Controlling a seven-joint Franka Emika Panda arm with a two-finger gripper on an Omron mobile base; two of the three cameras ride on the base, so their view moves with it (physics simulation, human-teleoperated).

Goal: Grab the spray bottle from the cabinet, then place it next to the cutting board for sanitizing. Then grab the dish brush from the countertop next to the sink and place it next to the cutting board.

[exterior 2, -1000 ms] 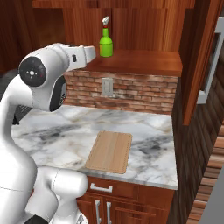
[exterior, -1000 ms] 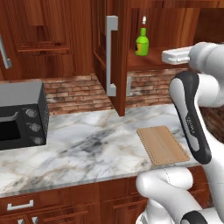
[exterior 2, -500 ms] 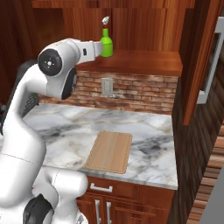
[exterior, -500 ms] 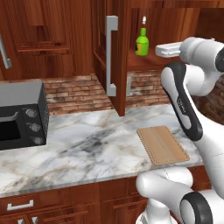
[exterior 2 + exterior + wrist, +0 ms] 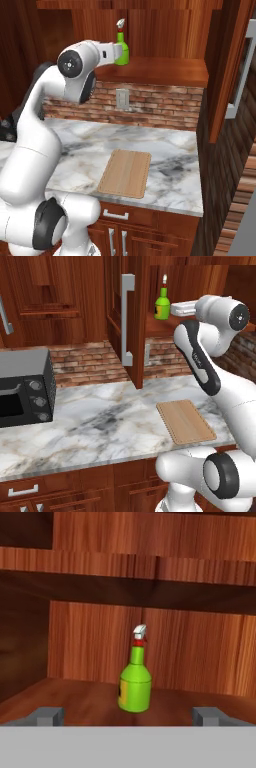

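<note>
The spray bottle (image 5: 135,682), bright green with a white, red-tipped top, stands upright on the bare wooden shelf of the open cabinet (image 5: 75,699). My gripper (image 5: 129,716) is level with it and a short way in front, open, with one fingertip to either side and nothing between them. From the base, the gripper (image 5: 171,307) sits just right of the bottle (image 5: 161,303), and on the other side the gripper (image 5: 114,51) reaches in at the bottle (image 5: 121,47). The cutting board (image 5: 185,421) lies flat on the marble counter below (image 5: 125,173). The dish brush is out of view.
The cabinet door (image 5: 127,318) with its grey bar handle hangs open left of the shelf. A black microwave (image 5: 22,388) stands at the counter's left end. A wall outlet (image 5: 122,99) sits in the brick backsplash. Another door (image 5: 235,65) stands at the right.
The arm has swung the hand in toward the cabinet shelf, closing most of the distance to the spray bottle. The jaws stayed open and the bottle has not moved.
</note>
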